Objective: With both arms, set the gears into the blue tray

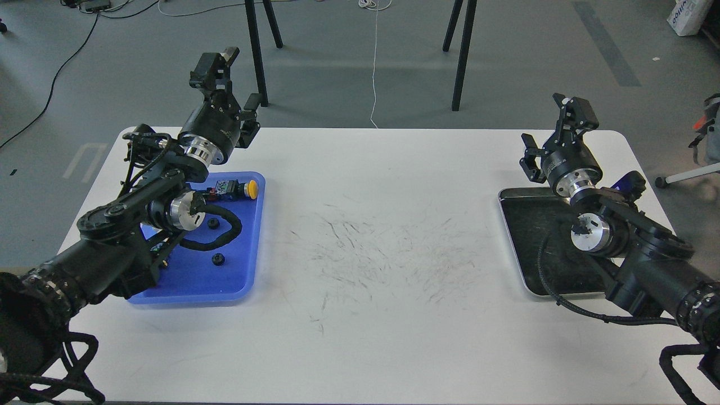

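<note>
The left gripper (232,79) sits in the upper left of the frame, raised above the far edge of the white table (371,236), with its two fingers spread wide apart and nothing between them. One finger points up toward the top of the frame; the other juts out to the right near a dark stand leg (256,53). The left arm (135,208) runs from the lower left corner up to this gripper and crosses over the left part of the blue tray (247,247). The blue tray lies below the left gripper, in the left half of the frame, flat on the table. Two gears are visible on the tray floor: one gear (213,224) lies just beside the arm's black cable loop, and the second gear (218,259) lies lower in the frame, apart from the first. Both gears are well below the left gripper and not touching it. A yellow-capped push button (251,189) lies near the tray's upper right corner. The right gripper (554,132) sits in the upper right of the frame, its fingers also spread wide and holding nothing. It hangs over the far edge of the steel tray (531,194), which lies on the right side of the table with the right arm (635,247) crossing its right part. The gears and the blue tray are well apart from the right gripper, across the scuffed middle of the table.
</note>
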`<state>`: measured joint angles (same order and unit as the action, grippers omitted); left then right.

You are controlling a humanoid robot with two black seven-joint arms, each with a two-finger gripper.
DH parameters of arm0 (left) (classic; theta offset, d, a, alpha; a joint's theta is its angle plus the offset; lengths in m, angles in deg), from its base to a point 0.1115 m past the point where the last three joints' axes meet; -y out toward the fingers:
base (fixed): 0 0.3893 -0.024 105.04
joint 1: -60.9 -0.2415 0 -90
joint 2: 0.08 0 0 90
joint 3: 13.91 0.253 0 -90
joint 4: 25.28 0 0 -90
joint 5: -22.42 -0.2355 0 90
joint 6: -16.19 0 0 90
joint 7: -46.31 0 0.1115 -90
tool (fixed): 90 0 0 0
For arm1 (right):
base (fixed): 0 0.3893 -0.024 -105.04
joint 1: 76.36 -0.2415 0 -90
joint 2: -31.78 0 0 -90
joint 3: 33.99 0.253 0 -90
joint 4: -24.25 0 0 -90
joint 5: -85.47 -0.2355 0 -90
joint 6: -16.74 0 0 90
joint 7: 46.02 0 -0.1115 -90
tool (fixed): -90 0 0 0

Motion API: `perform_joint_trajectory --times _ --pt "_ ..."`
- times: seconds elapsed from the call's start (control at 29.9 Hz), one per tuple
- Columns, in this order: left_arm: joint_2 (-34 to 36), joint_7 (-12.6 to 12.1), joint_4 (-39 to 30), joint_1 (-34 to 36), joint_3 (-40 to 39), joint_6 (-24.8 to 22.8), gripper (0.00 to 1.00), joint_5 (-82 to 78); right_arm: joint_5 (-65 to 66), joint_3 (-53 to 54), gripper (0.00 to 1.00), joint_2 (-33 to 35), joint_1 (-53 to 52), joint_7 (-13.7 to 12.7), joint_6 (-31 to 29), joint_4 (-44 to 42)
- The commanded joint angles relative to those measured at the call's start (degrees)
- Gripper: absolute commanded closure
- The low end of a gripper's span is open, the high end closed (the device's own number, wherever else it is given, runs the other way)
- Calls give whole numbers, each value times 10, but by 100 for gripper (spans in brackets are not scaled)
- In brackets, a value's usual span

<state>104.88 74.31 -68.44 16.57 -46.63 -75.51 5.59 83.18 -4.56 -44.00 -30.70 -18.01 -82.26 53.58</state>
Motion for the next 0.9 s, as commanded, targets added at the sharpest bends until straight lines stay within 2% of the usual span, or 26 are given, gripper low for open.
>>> perform_joint_trajectory --times 0.0,0.17,0.87 --pt "-16 0 0 -9 -25 -9 0 1 0 41 1 -16 11 0 -8 0" --pt "-29 0 0 -17 -61 -7 0 0 0 44 1 -18 17 0 -3 -5" --pt "-23 0 -1 -44 -54 -6 0 -6 1 39 1 -17 22 0 -8 1"
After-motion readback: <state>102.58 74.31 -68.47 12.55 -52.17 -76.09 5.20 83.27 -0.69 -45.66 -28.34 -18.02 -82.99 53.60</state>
